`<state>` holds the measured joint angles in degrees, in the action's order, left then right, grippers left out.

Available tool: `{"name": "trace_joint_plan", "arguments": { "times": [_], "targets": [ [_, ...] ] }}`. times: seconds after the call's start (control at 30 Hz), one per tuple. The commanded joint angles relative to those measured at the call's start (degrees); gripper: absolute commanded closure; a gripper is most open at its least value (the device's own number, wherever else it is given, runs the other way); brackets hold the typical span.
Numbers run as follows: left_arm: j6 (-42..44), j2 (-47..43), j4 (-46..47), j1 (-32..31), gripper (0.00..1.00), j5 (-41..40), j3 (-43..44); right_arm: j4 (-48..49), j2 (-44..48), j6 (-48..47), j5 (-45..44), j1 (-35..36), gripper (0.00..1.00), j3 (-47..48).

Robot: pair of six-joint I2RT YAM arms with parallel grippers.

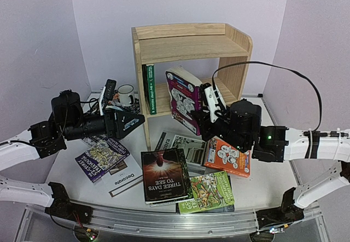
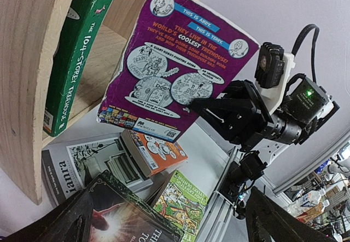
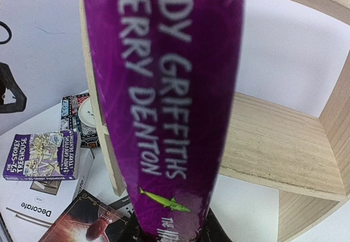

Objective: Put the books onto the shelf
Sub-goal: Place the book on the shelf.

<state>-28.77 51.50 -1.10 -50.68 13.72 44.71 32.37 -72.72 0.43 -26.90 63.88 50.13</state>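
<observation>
My right gripper (image 1: 205, 119) is shut on a purple paperback (image 1: 183, 99), held upright and tilted in front of the pine shelf's (image 1: 191, 39) lower tier. In the right wrist view its spine (image 3: 169, 88) fills the middle, with the dark fingers (image 3: 123, 232) at its bottom end. A green book (image 1: 149, 88) stands at the left of the lower tier. My left gripper (image 1: 136, 120) is open and empty, left of the shelf's side panel and pointing at the purple book (image 2: 175, 67). Other books lie flat on the table: a dark one (image 1: 165, 175), a green one (image 1: 208, 191), an orange one (image 1: 228, 157).
A grey "ianra" book (image 1: 183, 143), white "Decorate" (image 1: 123, 177) and a "52-Storey Treehouse" book (image 1: 102, 159) also lie on the table. A white mug (image 1: 126, 94) sits left of the shelf. A patterned mat (image 3: 74, 124) lies there too.
</observation>
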Motion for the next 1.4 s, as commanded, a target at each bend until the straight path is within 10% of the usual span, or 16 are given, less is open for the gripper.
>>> {"name": "trace_joint_plan", "arguments": {
  "times": [0.0,1.37],
  "targets": [
    [0.3,-0.9,0.0,0.2,0.02,0.7,1.7,10.4,-0.1,-2.6,-2.3,-0.1,1.00,4.4],
    [0.1,0.2,0.0,0.2,0.02,1.8,2.1,12.5,-2.8,-4.0,-3.3,0.0,1.00,6.2]
  ]
}}
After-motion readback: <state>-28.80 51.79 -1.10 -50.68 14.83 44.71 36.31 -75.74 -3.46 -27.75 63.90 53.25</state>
